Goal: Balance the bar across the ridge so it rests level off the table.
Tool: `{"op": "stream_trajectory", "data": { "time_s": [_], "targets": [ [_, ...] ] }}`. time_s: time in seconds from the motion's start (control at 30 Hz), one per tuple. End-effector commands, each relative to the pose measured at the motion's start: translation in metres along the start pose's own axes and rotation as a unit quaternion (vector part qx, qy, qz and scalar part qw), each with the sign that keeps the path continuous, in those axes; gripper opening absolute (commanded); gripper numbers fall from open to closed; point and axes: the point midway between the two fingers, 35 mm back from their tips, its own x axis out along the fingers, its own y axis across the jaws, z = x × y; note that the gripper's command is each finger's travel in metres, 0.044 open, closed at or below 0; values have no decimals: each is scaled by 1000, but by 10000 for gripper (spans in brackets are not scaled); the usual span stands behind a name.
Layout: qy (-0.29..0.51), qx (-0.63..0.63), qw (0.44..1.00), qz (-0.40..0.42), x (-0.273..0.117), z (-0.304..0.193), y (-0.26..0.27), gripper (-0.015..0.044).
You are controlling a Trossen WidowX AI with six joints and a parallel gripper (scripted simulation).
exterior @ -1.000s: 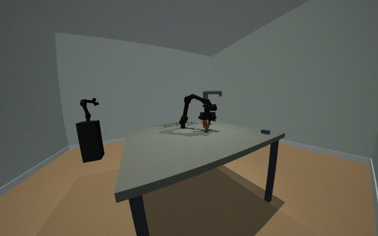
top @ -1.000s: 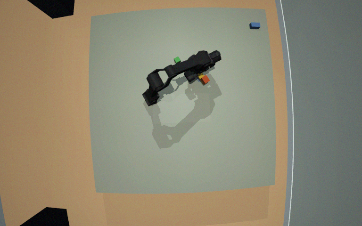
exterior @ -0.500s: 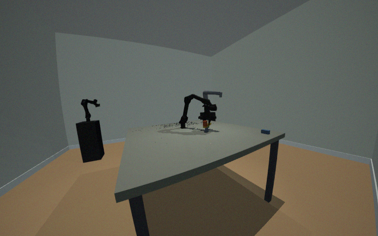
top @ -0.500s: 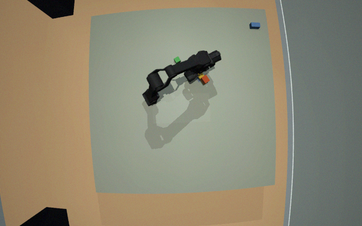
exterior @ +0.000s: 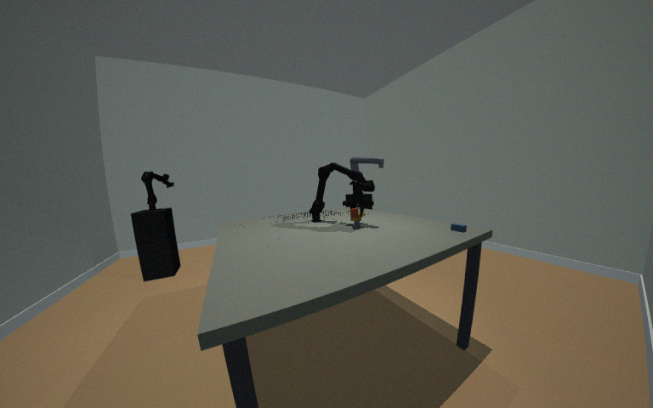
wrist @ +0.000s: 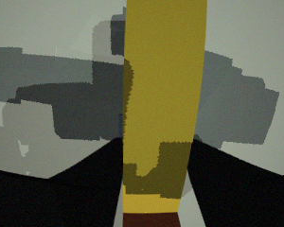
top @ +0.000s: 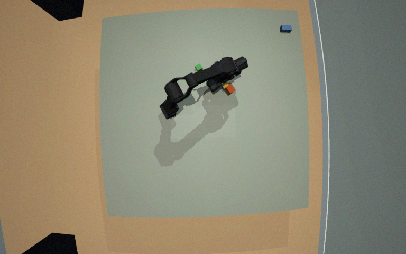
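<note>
The yellow bar runs lengthwise up the wrist view between my fingers. A red-orange block is at one end of it; its dark red edge shows at the bottom of the wrist view. My gripper is shut on the bar, one black finger on each side. A small blue-grey support, apparently the ridge, stands on the table below the bar. The arm and bar hide most of it; whether they touch, and whether the bar is level, I cannot tell.
A green cube lies beside the arm. A blue block lies near a corner of the table. Another black arm stands on a black pedestal away from the table.
</note>
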Motion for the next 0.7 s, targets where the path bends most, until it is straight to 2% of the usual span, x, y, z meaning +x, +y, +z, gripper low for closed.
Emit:
{"op": "stream_trajectory", "data": {
  "time_s": [0.0,0.67],
  "targets": [
    [-2,-1,1000,2,3,1,1,0],
    [-2,-1,1000,2,1,1,1,0]
  ]
}}
